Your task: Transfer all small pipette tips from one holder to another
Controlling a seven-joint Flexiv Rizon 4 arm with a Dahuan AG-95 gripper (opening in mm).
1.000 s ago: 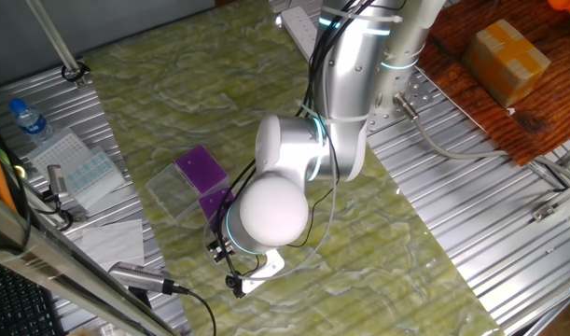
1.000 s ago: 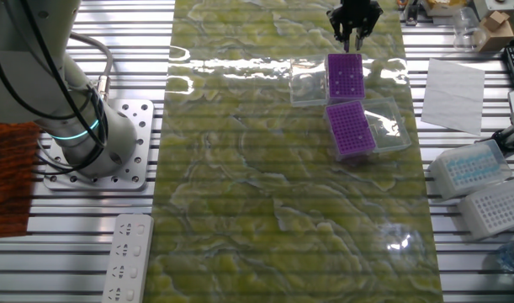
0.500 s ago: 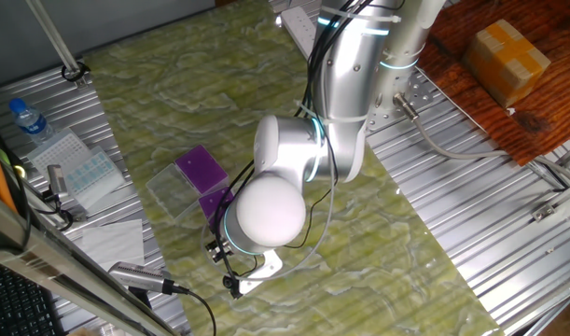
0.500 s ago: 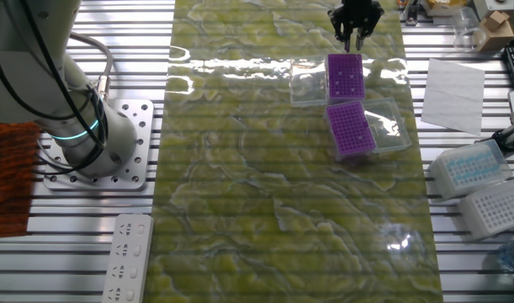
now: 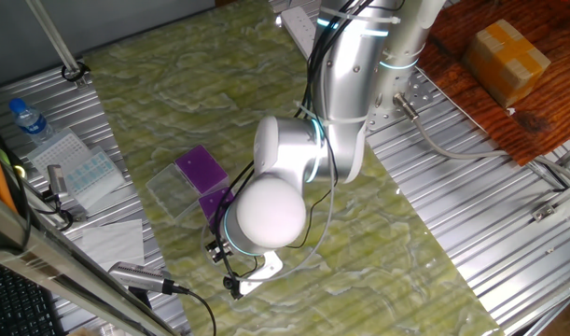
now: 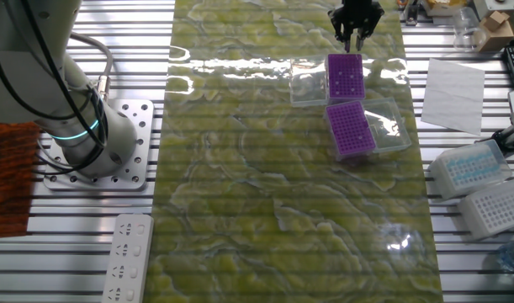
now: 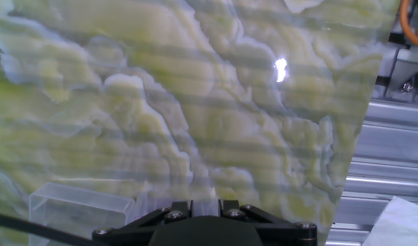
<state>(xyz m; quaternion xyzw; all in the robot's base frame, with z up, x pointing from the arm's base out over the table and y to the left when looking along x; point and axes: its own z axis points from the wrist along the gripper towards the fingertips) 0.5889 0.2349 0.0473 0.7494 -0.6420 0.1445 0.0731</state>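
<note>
Still, we see nothing changed over the last second: our gripper (image 6: 355, 32) hovers just beyond the far tip rack (image 6: 345, 77) near the mat's (image 6: 265, 185) far edge, jaws slightly parted and seemingly empty, so the small pipette tips (image 6: 347, 80) await transfer.

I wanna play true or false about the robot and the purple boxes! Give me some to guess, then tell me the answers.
1. There are two purple racks on the green mat. True.
2. The tool is far away from the racks, by the power strip. False: it hangs just beyond the far rack.
3. A water bottle lies on the metal table. True.
4. A sheet of white paper lies on top of a purple rack. False: it lies off the mat, on the metal table.
5. The mat is plain blue. False: it is marbled green and yellow.
</note>
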